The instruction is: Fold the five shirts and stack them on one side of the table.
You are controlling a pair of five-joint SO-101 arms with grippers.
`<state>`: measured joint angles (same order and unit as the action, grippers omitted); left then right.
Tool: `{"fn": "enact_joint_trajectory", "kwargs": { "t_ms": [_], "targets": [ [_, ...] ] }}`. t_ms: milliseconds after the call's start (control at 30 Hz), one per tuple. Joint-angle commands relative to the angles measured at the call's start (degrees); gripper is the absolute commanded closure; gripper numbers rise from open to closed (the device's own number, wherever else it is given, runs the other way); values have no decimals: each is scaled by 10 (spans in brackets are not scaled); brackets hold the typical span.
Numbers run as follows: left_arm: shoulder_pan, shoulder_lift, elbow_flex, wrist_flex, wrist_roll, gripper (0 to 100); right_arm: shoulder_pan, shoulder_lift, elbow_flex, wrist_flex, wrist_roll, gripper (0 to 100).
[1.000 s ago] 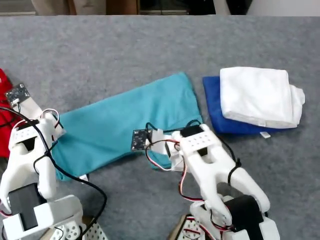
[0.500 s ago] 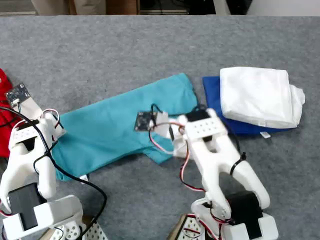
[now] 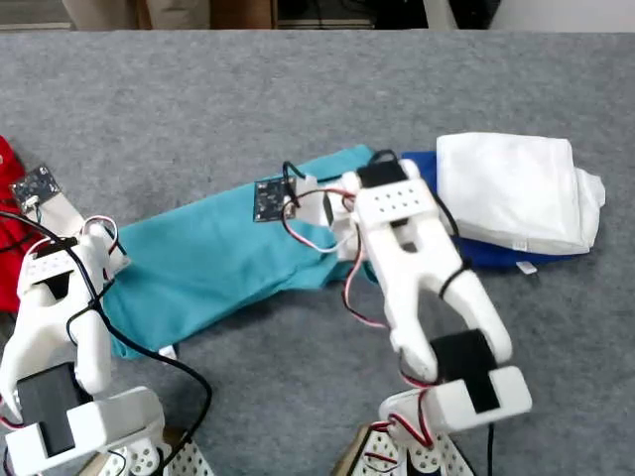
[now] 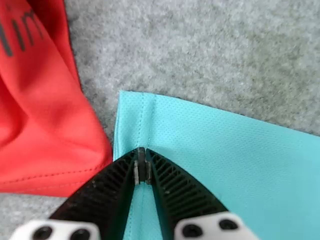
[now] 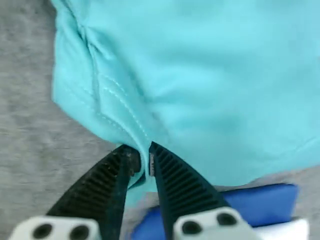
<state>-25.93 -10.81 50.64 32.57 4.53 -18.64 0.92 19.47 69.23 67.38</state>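
Note:
A teal shirt [image 3: 223, 253] lies stretched across the middle of the grey table. My left gripper [image 4: 141, 170] is shut on its left hem, close beside a red shirt [image 4: 45, 125] whose edge shows at the table's left side [image 3: 8, 223]. My right gripper [image 5: 141, 161] is shut on a folded edge of the teal shirt [image 5: 200, 75] and holds it lifted over the shirt's right part, near the blue shirt [image 5: 220, 212]. In the high view the right arm [image 3: 397, 213] stands over the teal shirt's right end. A folded white shirt [image 3: 511, 188] rests on the folded blue shirt [image 3: 427, 213] at the right.
The grey carpet-like table [image 3: 298, 89] is open along the far side and at the front middle. Both arm bases [image 3: 79, 426] stand at the near edge, with loose cables around them.
My right gripper has carried the teal shirt's near right edge away from the front edge toward the far side, folding it over. The left arm has stayed still.

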Motion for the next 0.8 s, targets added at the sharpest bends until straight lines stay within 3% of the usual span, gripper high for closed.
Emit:
{"fn": "enact_joint_trajectory", "kwargs": {
  "t_ms": [0, 333, 567, 667, 767],
  "targets": [
    [-5, -2, -28, 1, 1, 981, -7, 17, -62, 4, 33, 995],
    [-4, -2, -27, 1, 0, 981, -57, 85, -99, -18, 120, 995],
    [-4, -2, -27, 0, 0, 981, -59, 147, -182, -30, 130, 988],
    [-4, -2, -27, 0, 0, 981, -64, 167, -215, -30, 130, 913],
    [-4, -2, -27, 0, 0, 981, -58, 172, -238, -30, 127, 758]
  ]
}}
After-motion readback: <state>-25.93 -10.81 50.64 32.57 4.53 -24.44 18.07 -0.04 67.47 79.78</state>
